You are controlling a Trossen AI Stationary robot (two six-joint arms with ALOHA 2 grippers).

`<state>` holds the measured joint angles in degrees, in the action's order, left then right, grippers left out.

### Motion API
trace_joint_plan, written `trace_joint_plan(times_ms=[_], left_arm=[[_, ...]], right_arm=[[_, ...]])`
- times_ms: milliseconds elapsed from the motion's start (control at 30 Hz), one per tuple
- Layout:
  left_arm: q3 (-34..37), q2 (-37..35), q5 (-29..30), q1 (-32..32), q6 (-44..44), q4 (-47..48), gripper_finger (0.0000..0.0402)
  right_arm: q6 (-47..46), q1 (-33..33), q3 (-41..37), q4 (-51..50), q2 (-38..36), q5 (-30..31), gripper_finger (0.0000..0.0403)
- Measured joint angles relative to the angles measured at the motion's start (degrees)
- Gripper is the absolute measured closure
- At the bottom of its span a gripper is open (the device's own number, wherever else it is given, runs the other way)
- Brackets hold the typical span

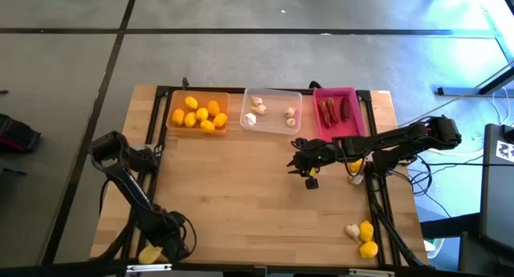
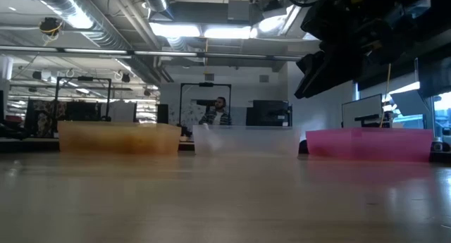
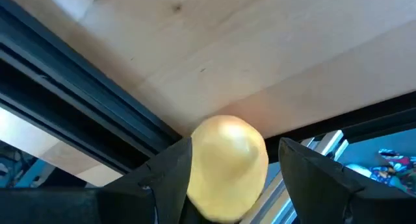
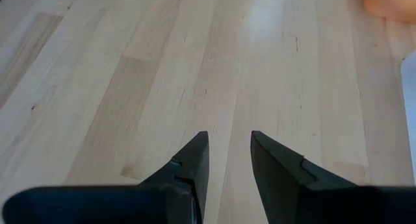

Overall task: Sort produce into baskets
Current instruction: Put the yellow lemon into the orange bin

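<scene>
Down at seven o'clock on the table [image 1: 241,205], right at the near edge, the left hand [image 1: 152,253] has its two dark fingers [image 3: 166,178] open around a yellow lemon [image 3: 227,165], the fruit not yet gripped between them just over the table's dark frame. Over at three o'clock the right arm reaches in toward the middle, and the right hand [image 4: 229,160] hangs above bare wood with its jaws parted a little and nothing between them. Along the far edge at twelve o'clock sit the three baskets in a row: the orange basket [image 1: 171,100] at eleven, loaded with lemons [image 1: 201,115]; the clear basket [image 1: 273,92] dead centre, with a few whitish garlic bulbs [image 1: 255,110] scattered in it; and the pink basket [image 1: 351,92] at one, carrying dark red chilies [image 1: 334,110]. From table height, the same three baskets line up orange [image 2: 118,139], clear [image 2: 246,140], pink [image 2: 370,143]. Still unsorted at five o'clock, near the table's corner: two lemons [image 1: 367,238] touching each other with a garlic bulb [image 1: 352,230] just beside them. A person [image 2: 218,110] stands far off in the room behind.
</scene>
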<state>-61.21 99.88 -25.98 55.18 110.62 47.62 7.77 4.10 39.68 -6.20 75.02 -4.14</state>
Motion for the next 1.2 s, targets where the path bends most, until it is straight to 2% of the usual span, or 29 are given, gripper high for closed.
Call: trace_joint_plan(times_ms=[167, 267, 433, 700, 800, 1000, 1200], left_arm=[[0.0, -0.9, 0.2, -1.0, -3.0, 2.4, 0.0178], [-0.1, -3.4, 2.8, -1.5, -2.7, 3.2, 0.0178], [-0.2, -6.4, 7.0, 0.3, 3.6, 0.8, 0.0178], [-0.1, -6.4, 9.8, 4.2, 13.5, -1.3, 0.0178], [-0.1, -6.1, 10.1, 4.5, 14.6, -2.0, 0.0178], [-0.1, -5.7, 11.6, 4.1, 12.6, -2.0, 0.0178], [-0.1, -5.7, 19.4, 4.1, 7.3, -1.7, 0.0178]], right_arm=[[0.0, 0.0, 0.0, 0.5, 0.0, 0.0, 0.0292], [0.0, 0.0, 0.0, 1.6, 0.1, 0.0, 0.0292], [0.0, 0.0, 0.0, 1.8, 0.2, 0.0, 0.0292], [0.0, 0.0, 0.0, 1.9, 0.2, 0.0, 0.0292], [0.0, 0.0, 0.0, 1.9, 0.2, 0.0, 0.0292], [0.0, 0.0, 0.0, 1.8, 0.2, 0.0, 0.0292], [0.0, 0.0, 0.0, 1.6, 0.2, 0.0, 0.0292]])
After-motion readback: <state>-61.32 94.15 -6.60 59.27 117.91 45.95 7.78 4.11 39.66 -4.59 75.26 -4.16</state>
